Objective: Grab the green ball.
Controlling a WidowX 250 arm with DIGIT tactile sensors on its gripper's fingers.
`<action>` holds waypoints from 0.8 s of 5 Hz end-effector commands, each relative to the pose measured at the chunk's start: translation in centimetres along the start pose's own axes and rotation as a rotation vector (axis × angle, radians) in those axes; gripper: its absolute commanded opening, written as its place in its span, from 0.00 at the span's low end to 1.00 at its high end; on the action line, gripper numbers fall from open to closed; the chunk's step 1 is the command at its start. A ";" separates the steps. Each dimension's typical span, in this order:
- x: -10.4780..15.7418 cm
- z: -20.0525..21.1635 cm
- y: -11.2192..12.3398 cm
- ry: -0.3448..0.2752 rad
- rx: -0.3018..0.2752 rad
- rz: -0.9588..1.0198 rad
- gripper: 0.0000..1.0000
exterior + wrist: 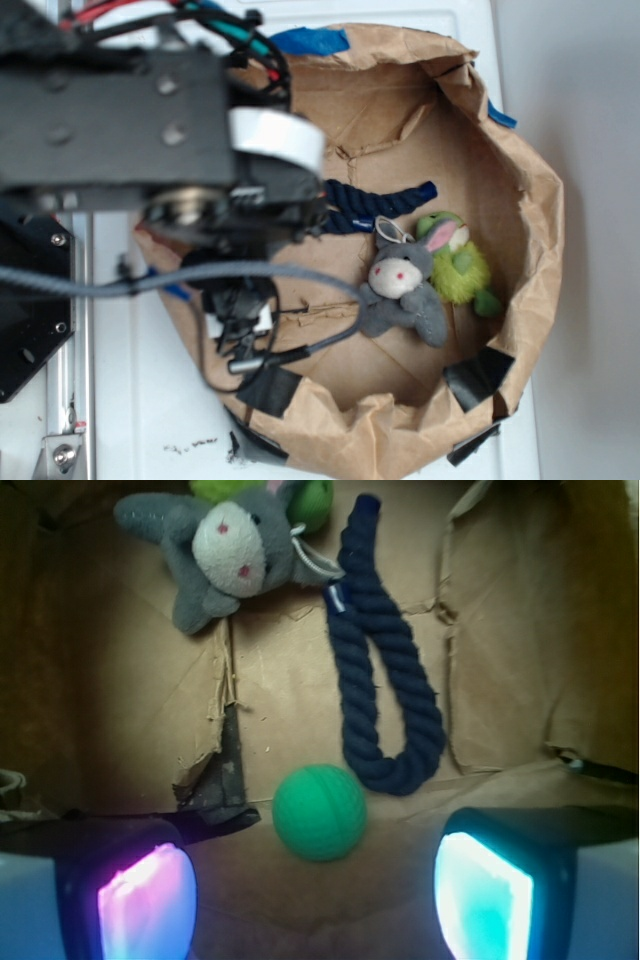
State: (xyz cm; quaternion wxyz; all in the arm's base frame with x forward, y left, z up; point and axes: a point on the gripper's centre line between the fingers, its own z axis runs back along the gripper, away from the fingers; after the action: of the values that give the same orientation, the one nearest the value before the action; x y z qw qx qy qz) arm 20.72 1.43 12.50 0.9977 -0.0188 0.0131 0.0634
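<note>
The green ball is a small mint-green ribbed sphere lying on the brown paper floor, seen in the wrist view just ahead of my gripper. Both glowing pads, the pink one at left and the cyan one at right, stand wide apart, open, with nothing between them. The ball sits beyond the pads, centred, untouched. In the exterior view my arm covers the left half of the paper bag and hides the ball.
A dark blue rope loop lies just right of and behind the ball. A grey donkey toy and a fuzzy yellow-green plush rest at the bag's right side. Torn paper and black tape lie left of the ball.
</note>
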 end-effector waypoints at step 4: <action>0.9 -4.7 0.5 0.005 -0.029 0.016 1.00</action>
State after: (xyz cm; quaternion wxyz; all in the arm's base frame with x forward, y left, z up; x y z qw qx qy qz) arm 21.25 1.31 7.43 0.9971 -0.0342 0.0261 0.0627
